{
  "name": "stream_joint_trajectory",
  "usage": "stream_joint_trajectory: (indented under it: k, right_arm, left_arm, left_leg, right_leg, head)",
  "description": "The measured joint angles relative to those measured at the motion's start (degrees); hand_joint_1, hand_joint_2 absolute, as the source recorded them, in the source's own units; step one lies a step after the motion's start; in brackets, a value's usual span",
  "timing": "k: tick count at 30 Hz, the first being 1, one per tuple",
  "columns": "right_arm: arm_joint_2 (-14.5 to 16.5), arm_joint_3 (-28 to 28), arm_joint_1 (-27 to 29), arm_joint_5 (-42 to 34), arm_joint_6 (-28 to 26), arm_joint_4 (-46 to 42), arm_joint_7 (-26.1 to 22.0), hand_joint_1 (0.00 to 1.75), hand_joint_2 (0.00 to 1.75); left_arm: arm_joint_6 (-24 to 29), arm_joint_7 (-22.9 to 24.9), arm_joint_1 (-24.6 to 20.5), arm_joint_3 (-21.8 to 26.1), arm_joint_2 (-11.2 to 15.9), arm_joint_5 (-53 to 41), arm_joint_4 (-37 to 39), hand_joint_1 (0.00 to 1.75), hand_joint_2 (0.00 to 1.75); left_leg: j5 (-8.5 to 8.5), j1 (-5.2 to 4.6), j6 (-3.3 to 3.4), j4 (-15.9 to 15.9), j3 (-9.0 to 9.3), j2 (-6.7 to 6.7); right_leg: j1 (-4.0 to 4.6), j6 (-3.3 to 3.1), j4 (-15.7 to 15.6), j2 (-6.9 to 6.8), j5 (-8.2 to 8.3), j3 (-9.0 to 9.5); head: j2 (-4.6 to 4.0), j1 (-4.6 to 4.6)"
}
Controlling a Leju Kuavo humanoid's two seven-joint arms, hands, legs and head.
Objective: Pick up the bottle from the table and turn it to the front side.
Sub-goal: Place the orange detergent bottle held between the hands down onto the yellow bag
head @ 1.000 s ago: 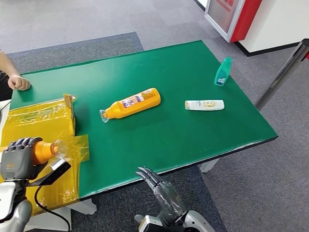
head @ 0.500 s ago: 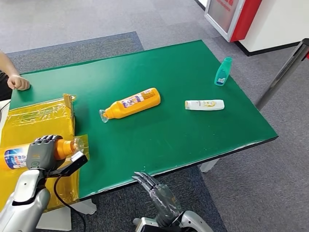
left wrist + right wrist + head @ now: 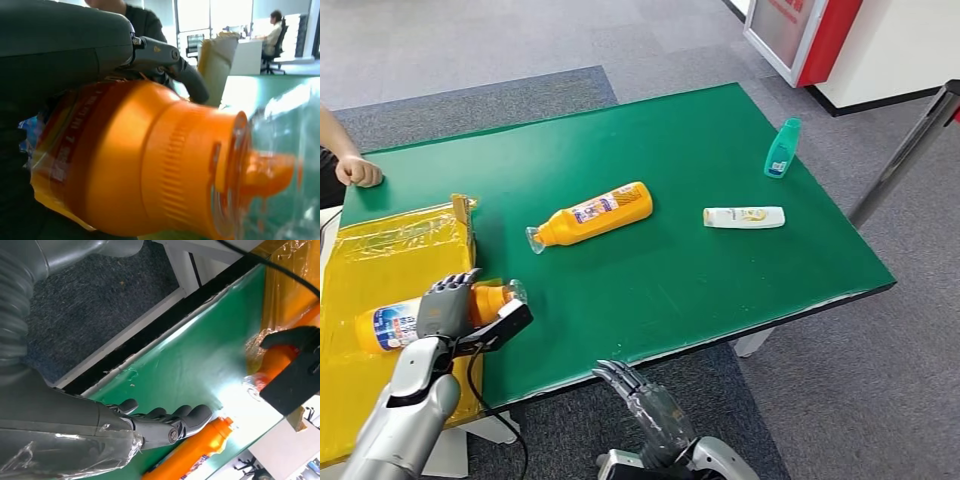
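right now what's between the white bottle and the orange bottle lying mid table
Nothing: in the head view only bare green table separates the white bottle from the orange bottle.

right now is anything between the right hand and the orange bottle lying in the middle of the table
Nothing visible. The right hand hovers open off the table's near edge, and only bare green table lies between it and the orange bottle.

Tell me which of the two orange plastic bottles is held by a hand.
The orange plastic bottle over the yellow sheet: the left hand grips it. The other orange bottle lies untouched mid-table.
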Motion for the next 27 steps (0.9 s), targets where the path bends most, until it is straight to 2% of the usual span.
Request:
stream_joint_trajectory:
  k: [2, 5, 9, 21, 27]
  right_arm:
    - [0.10, -0.01, 0.06, 0.19, -0.26, 0.16, 0.27, 0.00, 1.75]
    - [0.13, -0.10, 0.53, 0.59, -1.18, 0.17, 0.91, 0.00, 1.75]
    - [0.11, -0.52, 1.47, 0.95, -2.44, 0.03, 1.74, 0.00, 1.75]
    - [0.10, -1.29, 2.46, 1.08, -3.25, -0.34, 2.22, 0.00, 1.75]
    - [0.00, -1.89, 3.49, 1.71, -4.71, -1.06, 3.14, 0.00, 1.75]
  left_arm:
    - [-1.27, -0.17, -0.20, -0.15, -0.79, 2.98, 0.18, 0.00, 0.00]
    - [-2.43, -1.24, 0.58, 0.06, -1.32, 9.03, -1.51, 0.00, 0.00]
    - [-3.60, -2.04, 3.44, 1.24, -1.38, 15.03, -7.50, 0.00, 0.00]
    - [-3.80, -2.05, 7.41, 2.79, -1.06, 16.85, -16.28, 0.00, 0.00]
    - [-1.99, -1.94, 11.84, 4.76, -0.30, 18.13, -24.51, 0.00, 0.00]
  left_leg:
    - [0.00, 0.00, 0.00, 0.00, 0.00, 0.00]
    - [0.00, 0.01, 0.00, 0.00, 0.00, 0.00]
    - [-0.01, 0.01, 0.01, 0.00, -0.02, 0.01]
    - [-0.01, 0.01, 0.02, 0.00, -0.03, 0.00]
    - [-0.04, 0.01, 0.03, 0.00, -0.03, 0.01]
  right_leg:
    - [0.00, 0.00, 0.00, 0.00, 0.00, 0.00]
    - [0.01, 0.00, 0.01, 0.00, 0.00, -0.01]
    - [0.01, 0.00, 0.01, 0.00, -0.01, -0.02]
    - [0.01, 0.01, 0.01, 0.00, -0.01, 0.00]
    - [0.01, 0.04, 0.01, 0.00, -0.06, -0.02]
  head:
    - [0.00, 0.00]
    - [0.00, 0.00]
    - [0.00, 0.00]
    - [0.00, -0.01]
    - [0.00, 0.01]
